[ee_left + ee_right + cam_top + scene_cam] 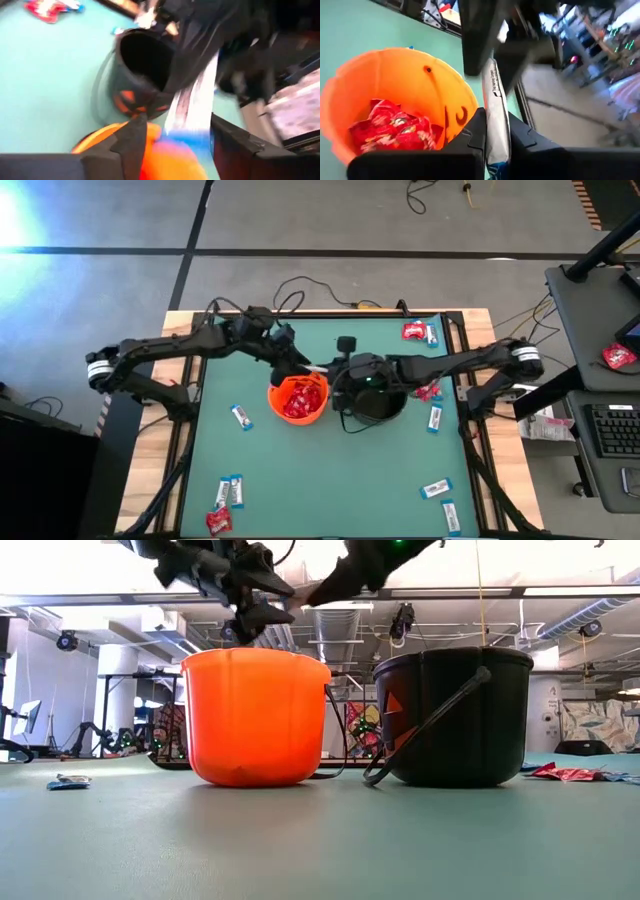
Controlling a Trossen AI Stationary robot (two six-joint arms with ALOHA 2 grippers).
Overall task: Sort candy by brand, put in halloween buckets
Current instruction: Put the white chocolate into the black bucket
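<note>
Midway between the round orange plastic bucket (297, 399) (part-filled with red packets) and the black pail (375, 395), the right gripper (496, 131) clamps a slim white-and-blue bar (494, 112); the left gripper (175, 142) stands released around it, apparently handing over.

Bright overhead room light. High view: glare patch on floor (20, 215) at upper left. Low view: ceiling washed out. Both wrist views motion-blurred; tabletop (330, 460) evenly lit, soft shadows.

White-and-blue bar (192, 107) hangs between tool fingers (132, 137) over orange bucket's rim.
</note>
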